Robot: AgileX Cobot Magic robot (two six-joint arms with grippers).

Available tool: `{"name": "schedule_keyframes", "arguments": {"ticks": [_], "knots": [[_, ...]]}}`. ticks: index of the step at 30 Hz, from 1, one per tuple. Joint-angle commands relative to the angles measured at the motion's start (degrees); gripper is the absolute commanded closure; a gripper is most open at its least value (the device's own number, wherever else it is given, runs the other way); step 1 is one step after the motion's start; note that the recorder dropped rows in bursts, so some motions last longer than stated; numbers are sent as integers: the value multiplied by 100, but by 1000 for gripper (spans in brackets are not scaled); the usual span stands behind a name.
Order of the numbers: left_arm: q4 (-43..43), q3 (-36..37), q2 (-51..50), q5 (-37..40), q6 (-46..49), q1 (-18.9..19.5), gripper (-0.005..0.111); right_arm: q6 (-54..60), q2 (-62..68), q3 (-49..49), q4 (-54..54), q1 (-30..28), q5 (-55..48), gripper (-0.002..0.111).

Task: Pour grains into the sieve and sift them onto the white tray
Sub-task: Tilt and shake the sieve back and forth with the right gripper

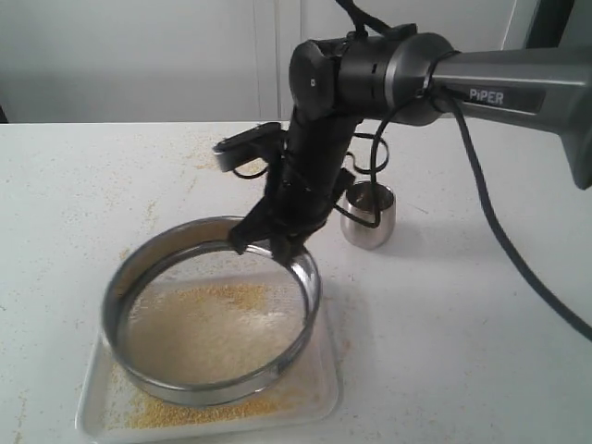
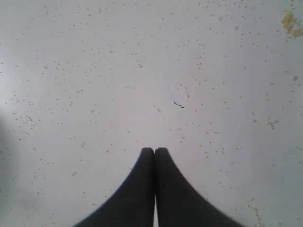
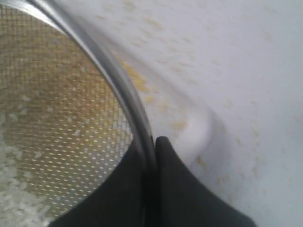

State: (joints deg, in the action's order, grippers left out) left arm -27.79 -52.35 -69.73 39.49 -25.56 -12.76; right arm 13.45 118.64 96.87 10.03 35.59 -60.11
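Right wrist view: right tool (image 3: 154,142) grips sieve (image 3: 61,104) by rim; left tool (image 2: 155,150) clenched.

Grey arm (image 1: 527,67), white PiPER lettering (image 1: 486,95)

White bench (image 1: 462,351) fills most of the exterior view, matte, with fine yellow crumbs (image 1: 199,157) scattered toward its far side. Behind it, a plain pale wall (image 1: 120,55) with vertical panel seams (image 1: 277,55). Narrow dark strip (image 1: 558,23) at upper right. Soft even light, faint shadows.
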Motion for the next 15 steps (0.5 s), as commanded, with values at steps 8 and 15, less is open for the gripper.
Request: {"name": "schedule_keyframes", "arguments": {"ticks": [8,15], "knots": [[-11,43,53,65,-16,7,107,900,-125,67,1487,-33,-644,108],[-11,43,53,65,-16,7,107,-1895,-300,67,-1389,-74,102,108]]}}
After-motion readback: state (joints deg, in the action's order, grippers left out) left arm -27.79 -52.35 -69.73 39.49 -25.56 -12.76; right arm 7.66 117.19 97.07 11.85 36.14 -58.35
